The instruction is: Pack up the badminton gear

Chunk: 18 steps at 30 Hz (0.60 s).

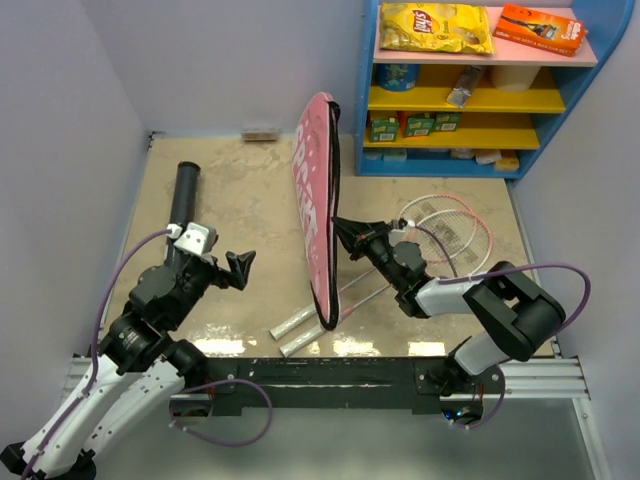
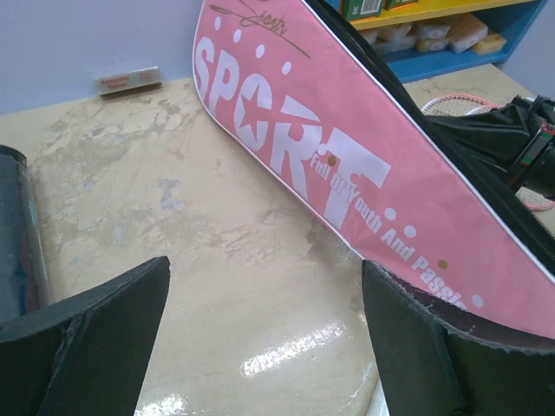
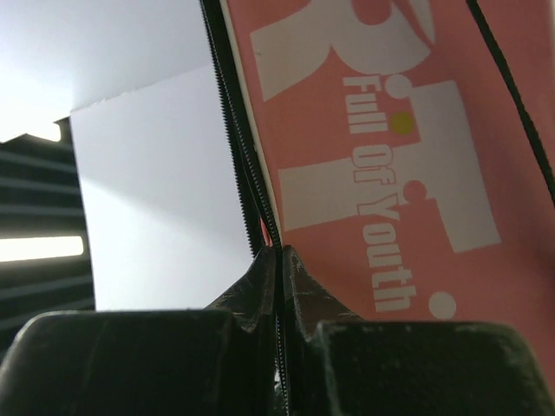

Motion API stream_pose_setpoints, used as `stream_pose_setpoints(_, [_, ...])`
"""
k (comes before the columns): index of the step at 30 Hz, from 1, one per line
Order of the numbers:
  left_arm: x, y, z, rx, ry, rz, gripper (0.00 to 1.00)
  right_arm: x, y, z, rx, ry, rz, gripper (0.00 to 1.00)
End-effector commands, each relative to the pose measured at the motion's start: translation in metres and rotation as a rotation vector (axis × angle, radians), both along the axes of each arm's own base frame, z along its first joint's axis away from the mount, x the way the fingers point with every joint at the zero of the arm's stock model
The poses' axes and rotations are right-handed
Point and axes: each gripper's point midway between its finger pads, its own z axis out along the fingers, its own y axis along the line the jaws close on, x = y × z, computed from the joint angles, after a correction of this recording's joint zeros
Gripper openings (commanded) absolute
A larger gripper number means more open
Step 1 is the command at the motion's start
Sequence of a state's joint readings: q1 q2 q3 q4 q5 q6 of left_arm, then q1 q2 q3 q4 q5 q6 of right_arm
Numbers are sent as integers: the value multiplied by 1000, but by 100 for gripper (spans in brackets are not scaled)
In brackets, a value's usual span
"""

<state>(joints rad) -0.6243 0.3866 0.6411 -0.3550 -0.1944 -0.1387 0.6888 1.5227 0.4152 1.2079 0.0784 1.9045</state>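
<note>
The pink bag lettered SPORT (image 1: 315, 200) stands on edge, lifted off the floor along its length. My right gripper (image 1: 340, 228) is shut on its black zipper edge; in the right wrist view the fingertips (image 3: 279, 256) pinch the zipper strip beside the pink panel (image 3: 381, 173). Two pink-framed rackets (image 1: 450, 225) lie on the floor right of the bag, their pale handles (image 1: 300, 330) poking out below it. My left gripper (image 1: 243, 268) is open and empty, left of the bag (image 2: 347, 147). The black tube (image 1: 184, 195) lies behind my left arm. No shuttlecocks show.
A blue and yellow shelf unit (image 1: 470, 90) stands at the back right, with a yellow snack packet (image 1: 435, 27) and an orange box (image 1: 540, 27) on top. A small flat packet (image 1: 260, 132) lies by the back wall. Walls close in on both sides.
</note>
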Motion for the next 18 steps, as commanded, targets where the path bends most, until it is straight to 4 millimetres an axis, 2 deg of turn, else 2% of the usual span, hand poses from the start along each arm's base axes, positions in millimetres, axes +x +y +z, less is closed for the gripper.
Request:
stream_pose_setpoints(1, [3, -4, 6, -16, -23, -6, 95, 2, 12, 8, 10, 15, 9, 0])
stream_pose_setpoints(10, [3, -1, 7, -22, -24, 5, 95, 36, 62, 12, -162, 39, 57, 0])
stream_pose_setpoints(11, [3, -1, 5, -19, -19, 8, 95, 40, 67, 4, -188, 53, 58, 0])
stream_pose_setpoints(13, [3, -1, 5, -16, -17, 7, 95, 44, 83, 4, -230, 59, 77, 0])
stream_pose_setpoints(15, [3, -1, 5, -17, -16, 7, 95, 46, 95, -6, -299, 59, 99, 21])
stream_pose_setpoints(16, [3, 0, 6, -21, -16, 10, 95, 45, 102, -6, -325, 62, 114, 38])
stream_pose_setpoints(17, [3, 0, 4, -18, -15, 10, 95, 43, 103, -9, -359, 55, 119, 44])
stream_pose_setpoints(18, [2, 0, 5, -21, -16, 10, 95, 39, 103, -1, -372, 39, 119, 48])
